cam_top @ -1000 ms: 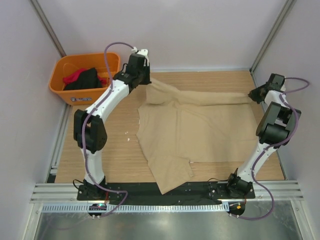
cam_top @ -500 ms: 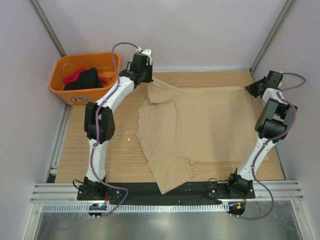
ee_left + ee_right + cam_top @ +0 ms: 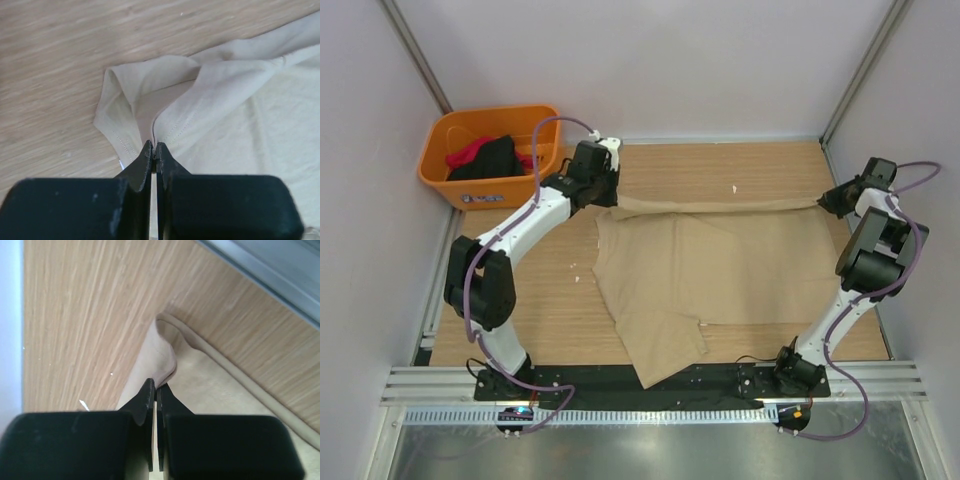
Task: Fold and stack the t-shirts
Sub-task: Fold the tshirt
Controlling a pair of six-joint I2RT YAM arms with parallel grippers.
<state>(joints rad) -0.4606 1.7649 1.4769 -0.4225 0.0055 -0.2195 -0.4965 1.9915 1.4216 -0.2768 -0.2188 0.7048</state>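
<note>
Covering much of the wooden tabletop, the tan t-shirt lies spread from the centre toward 3 o'clock, its far edge doubled over in a narrow band and one part trailing toward 6 o'clock. At 10 o'clock the orange basket holds the black and red t-shirts. The left claw, pressed together, pinches the tan t-shirt's far corner near 11 o'clock. The right claw likewise pinches the opposite far corner near 2 o'clock.

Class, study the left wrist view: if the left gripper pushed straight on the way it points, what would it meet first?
Probably the bunched fold of the tan t-shirt, which the left gripper is shut on; past it, the wooden table. Depth is unclear.
</note>
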